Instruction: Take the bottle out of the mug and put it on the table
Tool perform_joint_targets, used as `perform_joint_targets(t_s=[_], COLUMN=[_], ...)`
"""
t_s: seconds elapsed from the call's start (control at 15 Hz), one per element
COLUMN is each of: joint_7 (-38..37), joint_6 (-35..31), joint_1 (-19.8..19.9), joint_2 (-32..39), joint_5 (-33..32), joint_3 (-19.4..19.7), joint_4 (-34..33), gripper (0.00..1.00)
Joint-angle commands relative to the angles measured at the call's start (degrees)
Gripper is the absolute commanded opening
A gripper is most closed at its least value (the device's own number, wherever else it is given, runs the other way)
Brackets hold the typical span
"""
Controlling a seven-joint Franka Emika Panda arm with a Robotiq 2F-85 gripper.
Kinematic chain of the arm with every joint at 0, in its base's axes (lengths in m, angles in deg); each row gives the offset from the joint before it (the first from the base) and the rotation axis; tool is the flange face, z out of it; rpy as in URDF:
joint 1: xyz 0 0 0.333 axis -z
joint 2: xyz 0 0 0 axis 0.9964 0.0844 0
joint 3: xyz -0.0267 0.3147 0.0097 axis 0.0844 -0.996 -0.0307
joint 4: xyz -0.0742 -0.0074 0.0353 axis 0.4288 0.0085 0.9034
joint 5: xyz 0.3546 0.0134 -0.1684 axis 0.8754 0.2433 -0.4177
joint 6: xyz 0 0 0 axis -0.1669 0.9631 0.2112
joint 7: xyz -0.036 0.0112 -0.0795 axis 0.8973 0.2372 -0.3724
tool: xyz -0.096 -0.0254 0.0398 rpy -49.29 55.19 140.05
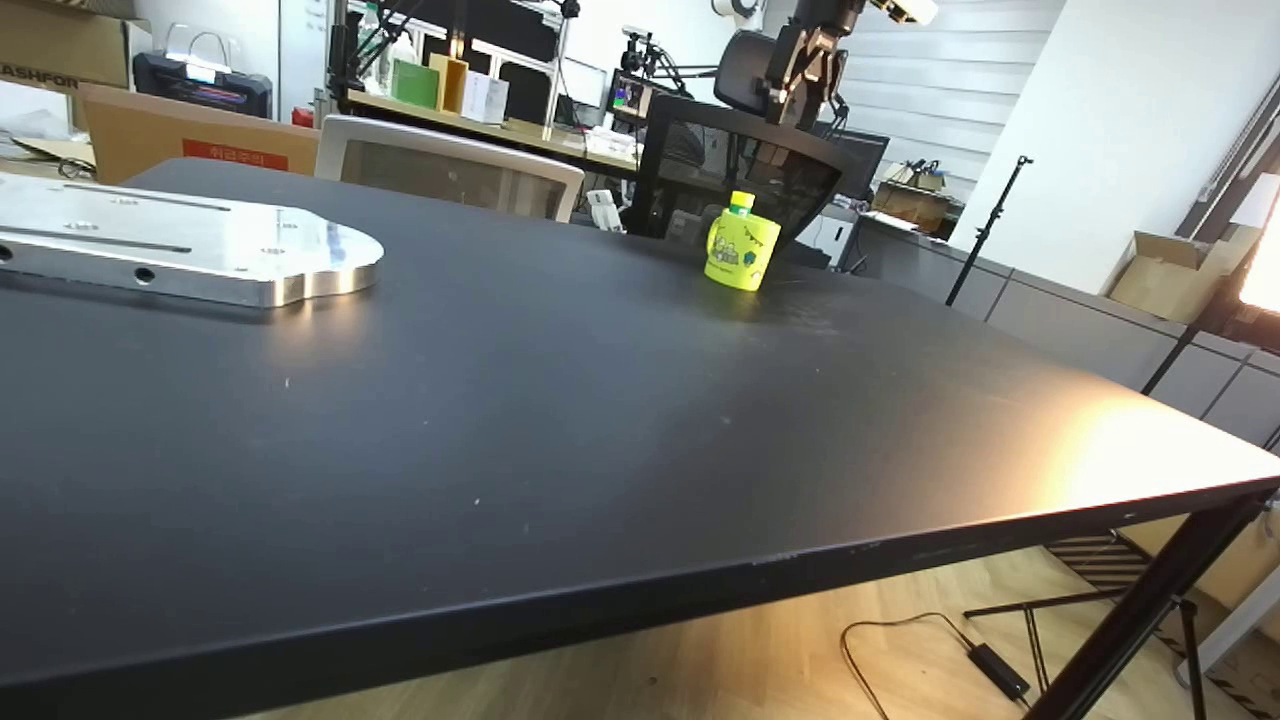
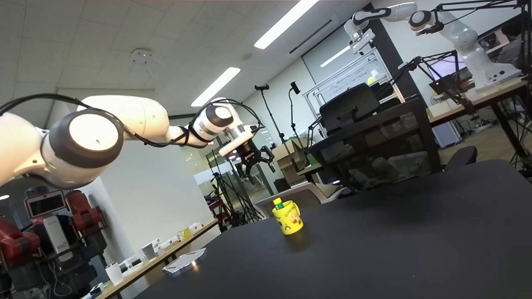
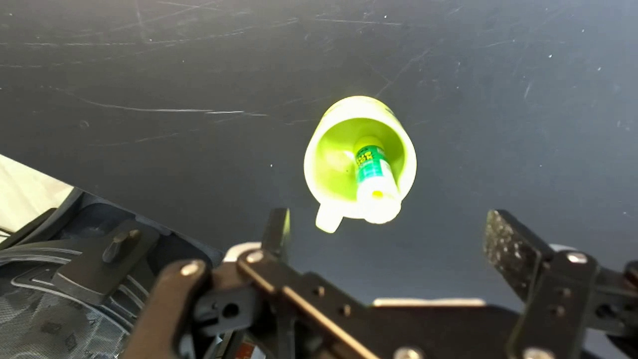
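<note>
A yellow mug stands upright on the dark table, near an edge with chairs behind it. The mug shows in both exterior views (image 1: 740, 252) (image 2: 289, 219) and in the wrist view (image 3: 331, 174). The bottle, a small green-labelled glue stick with a yellow cap, leans inside the mug. Its top sticks out above the rim in both exterior views (image 1: 742, 200) (image 2: 278, 202). In the wrist view the bottle (image 3: 371, 167) leans on the rim beside the handle. My gripper (image 3: 389, 217) is open and empty; it hangs well above the mug in an exterior view (image 2: 262, 172).
The dark table (image 1: 600, 420) fills much of the scene. A flat silver metal plate (image 1: 200, 235) lies on it, away from the mug. A black mesh chair (image 1: 690, 150) and a pale-framed chair (image 1: 450, 170) stand against the edge near the mug.
</note>
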State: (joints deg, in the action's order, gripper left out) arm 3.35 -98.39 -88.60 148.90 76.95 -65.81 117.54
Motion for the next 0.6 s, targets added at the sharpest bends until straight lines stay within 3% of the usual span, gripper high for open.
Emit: perform_joint_targets(t_s=[0.0, 0.07, 0.53], joint_7=[-2.1, -0.3, -0.4], joint_6=[4.5, 1.0, 2.6], joint_1=[-0.9, -0.4, -0.5], joint_2=[2.9, 1.1, 1.6], joint_5=[-0.4, 0.0, 0.0], joint_3=[0.8, 0.1, 0.3], joint_4=[-4.7, -0.6, -1.4], gripper=[1.0, 1.0, 1.0])
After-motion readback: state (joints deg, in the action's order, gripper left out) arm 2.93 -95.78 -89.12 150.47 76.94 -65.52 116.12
